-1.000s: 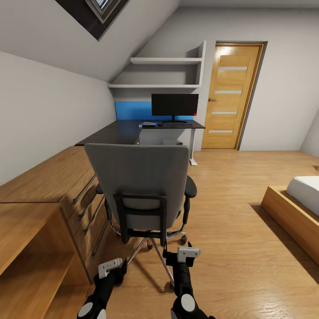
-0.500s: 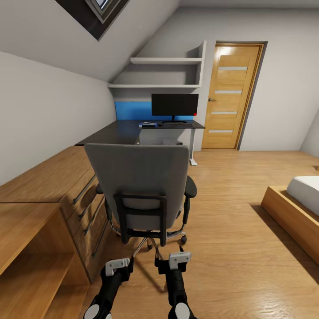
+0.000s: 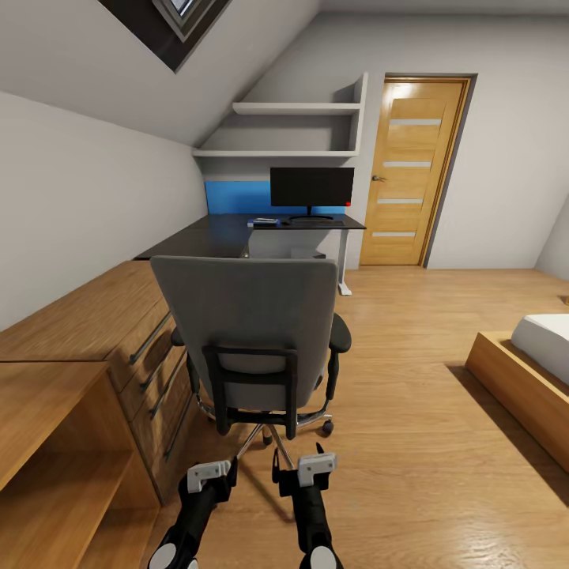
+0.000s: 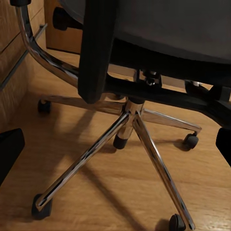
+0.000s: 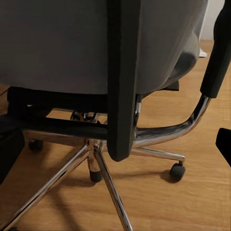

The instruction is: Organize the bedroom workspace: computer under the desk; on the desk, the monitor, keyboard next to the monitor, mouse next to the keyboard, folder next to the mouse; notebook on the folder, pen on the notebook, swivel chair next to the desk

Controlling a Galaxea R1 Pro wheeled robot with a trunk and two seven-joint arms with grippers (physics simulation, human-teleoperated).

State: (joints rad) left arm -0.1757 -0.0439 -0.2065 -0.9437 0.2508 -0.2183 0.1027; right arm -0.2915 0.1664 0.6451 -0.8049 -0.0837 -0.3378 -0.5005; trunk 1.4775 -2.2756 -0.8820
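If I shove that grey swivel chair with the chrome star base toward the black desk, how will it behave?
The grey swivel chair will probably roll easily: its chrome five-star base sits on small castors on smooth wood floor. Pushed high on the tall back, it may swivel or tip slightly rather than travel straight. Low, centred contact likely tracks better toward the black desk.

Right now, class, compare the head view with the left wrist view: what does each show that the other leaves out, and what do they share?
Head view alone: the monitor standing on the black desk, the oak door, the corner of a bed, and the left gripper and right gripper low behind the swivel chair.

Left wrist view alone: the underside of the seat with its mechanism, seen close.

Shared: the swivel chair, its chrome base on castors, the wood floor and the oak drawers.
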